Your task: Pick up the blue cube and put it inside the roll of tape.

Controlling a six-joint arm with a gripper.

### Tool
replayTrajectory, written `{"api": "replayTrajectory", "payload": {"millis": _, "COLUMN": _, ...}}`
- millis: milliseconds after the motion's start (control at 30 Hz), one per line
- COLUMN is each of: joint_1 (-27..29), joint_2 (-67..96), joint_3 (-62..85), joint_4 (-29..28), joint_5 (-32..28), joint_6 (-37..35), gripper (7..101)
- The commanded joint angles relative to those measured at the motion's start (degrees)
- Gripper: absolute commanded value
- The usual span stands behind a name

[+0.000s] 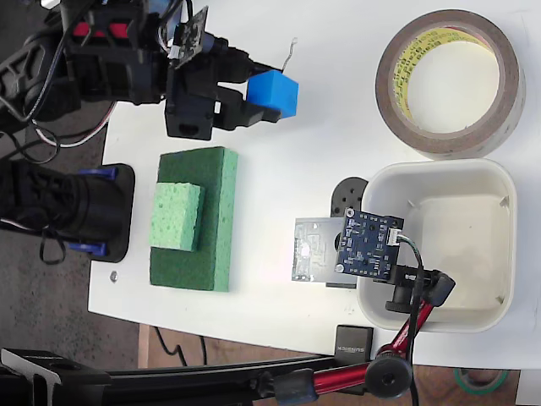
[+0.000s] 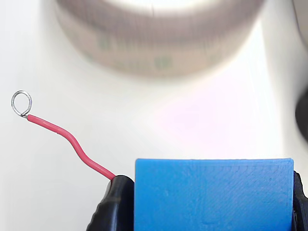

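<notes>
- the white table (image 1: 279, 110) carries all the things in the fixed view.
- the white tub (image 1: 439, 245) stands at the lower right of the table, and a dark-blue circuit board (image 1: 368, 245) on a red-jointed stand sits in front of its left wall.
- the roll of tape (image 1: 450, 80) lies flat at the upper right, just above the tub; in the wrist view it is a blurred brown band (image 2: 159, 43) at the top.
- the dark green sponge (image 1: 196, 220) lies at the left, with a light green sponge (image 1: 176, 216) on top of it.
- the gripper (image 1: 264, 95) is at the upper left, well apart from the roll, its two black fingers (image 2: 113, 207) pressed on the cube's sides.
- the blue cube (image 1: 273, 93) is clamped between them; in the wrist view it fills the bottom (image 2: 214, 195).
- a red wire (image 2: 72, 142) with a small metal ring (image 2: 21, 103) rises from the left finger.
</notes>
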Motion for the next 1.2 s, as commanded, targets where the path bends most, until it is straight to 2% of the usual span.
{"api": "replayTrajectory", "payload": {"millis": 33, "joint_1": 3.25, "joint_2": -2.55, "joint_3": -6.06, "joint_4": -3.43, "joint_5": -4.57, "joint_6": -3.96, "gripper": 43.3}}
{"api": "replayTrajectory", "payload": {"millis": 300, "joint_1": 9.14, "joint_2": -14.33, "joint_3": -14.33, "joint_4": -15.56, "joint_5": -10.99, "joint_6": -7.29, "gripper": 43.3}}
{"api": "replayTrajectory", "payload": {"millis": 533, "joint_1": 11.34, "joint_2": -27.25, "joint_3": -26.54, "joint_4": -16.17, "joint_5": -15.21, "joint_6": -7.56, "gripper": 43.3}}
{"api": "replayTrajectory", "payload": {"millis": 733, "joint_1": 11.69, "joint_2": -31.64, "joint_3": -29.53, "joint_4": -18.19, "joint_5": -17.67, "joint_6": -6.94, "gripper": 43.8}}
{"api": "replayTrajectory", "payload": {"millis": 967, "joint_1": 11.78, "joint_2": -36.12, "joint_3": -33.75, "joint_4": -18.54, "joint_5": -18.98, "joint_6": -6.5, "gripper": 70.2}}
{"api": "replayTrajectory", "payload": {"millis": 1033, "joint_1": 11.69, "joint_2": -36.12, "joint_3": -33.75, "joint_4": -18.37, "joint_5": -18.63, "joint_6": -6.5, "gripper": 94.9}}
{"api": "replayTrajectory", "payload": {"millis": 1067, "joint_1": 11.6, "joint_2": -35.86, "joint_3": -33.75, "joint_4": -18.11, "joint_5": -18.46, "joint_6": -6.68, "gripper": 99.2}}
{"api": "replayTrajectory", "payload": {"millis": 1200, "joint_1": 11.51, "joint_2": -34.72, "joint_3": -32.52, "joint_4": -18.02, "joint_5": -18.28, "joint_6": -6.86, "gripper": 99.7}}
